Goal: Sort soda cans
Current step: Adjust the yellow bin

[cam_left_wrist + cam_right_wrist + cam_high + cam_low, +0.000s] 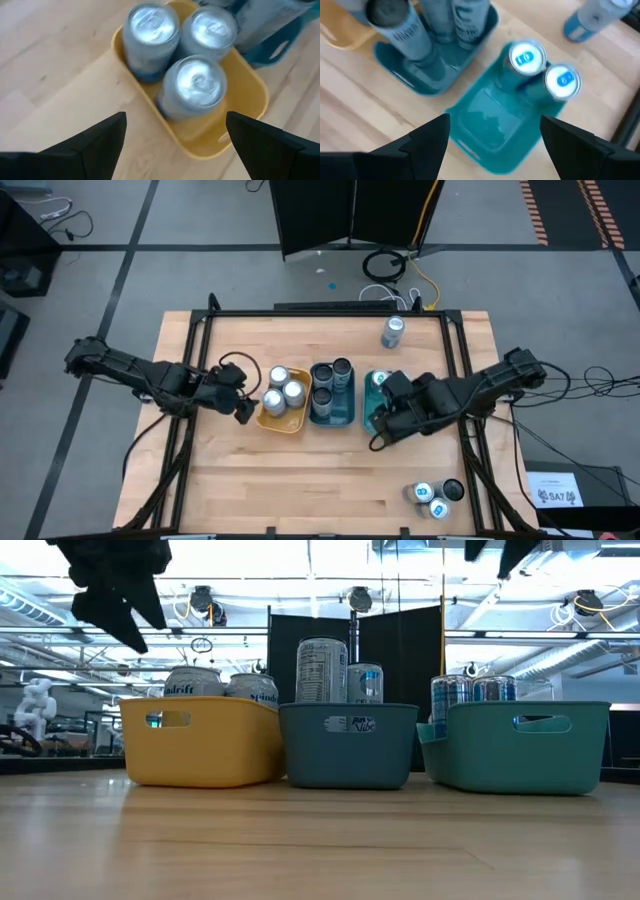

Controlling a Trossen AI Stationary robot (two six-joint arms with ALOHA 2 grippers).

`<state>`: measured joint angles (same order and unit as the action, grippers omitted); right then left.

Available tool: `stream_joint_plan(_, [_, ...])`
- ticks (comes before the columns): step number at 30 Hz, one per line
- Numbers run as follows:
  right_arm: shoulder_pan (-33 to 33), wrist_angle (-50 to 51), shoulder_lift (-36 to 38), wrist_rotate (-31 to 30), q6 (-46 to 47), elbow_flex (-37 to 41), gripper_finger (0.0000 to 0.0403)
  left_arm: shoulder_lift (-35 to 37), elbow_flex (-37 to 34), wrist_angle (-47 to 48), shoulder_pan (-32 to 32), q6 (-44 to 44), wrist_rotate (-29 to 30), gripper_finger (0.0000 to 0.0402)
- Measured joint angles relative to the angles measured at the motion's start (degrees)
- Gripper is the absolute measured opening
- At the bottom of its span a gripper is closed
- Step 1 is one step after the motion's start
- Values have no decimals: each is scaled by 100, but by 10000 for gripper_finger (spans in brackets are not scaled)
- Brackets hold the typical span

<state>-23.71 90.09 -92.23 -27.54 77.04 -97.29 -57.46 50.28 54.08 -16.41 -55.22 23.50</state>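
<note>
Three plain silver cans (283, 392) (192, 85) stand in the yellow tray (268, 418). Dark cans (332, 375) stand in the middle blue tray (340, 418). Two cans with blue-marked tops (527, 57) stand at the far end of the teal tray (490, 125) (368, 405). My left gripper (245, 408) (176, 120) hovers open above the yellow tray's left side. Over the teal tray's near part, my right gripper (383, 425) (495, 120) is also open. Neither holds anything.
One silver and blue can (392, 332) (592, 17) stands on the table behind the teal tray. Three more cans (435, 497) are grouped at the near right corner. The three trays sit side by side mid-table (350, 745); bare wood lies in front of them.
</note>
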Motion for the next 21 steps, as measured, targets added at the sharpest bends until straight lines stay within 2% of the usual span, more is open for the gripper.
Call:
stream_joint_plan(6, [-319,4,33,190,795,661,300,-154,0,408,361,4,-806,350])
stream_joint_plan(13, [-753,-9,22,695,1885,1226,299,-613,0,660,355,48,-986,350])
stream_joint_plan(21, [-1278,-53,22,707,2727,1260,299,-1645,0,684,353,45,-1289,350])
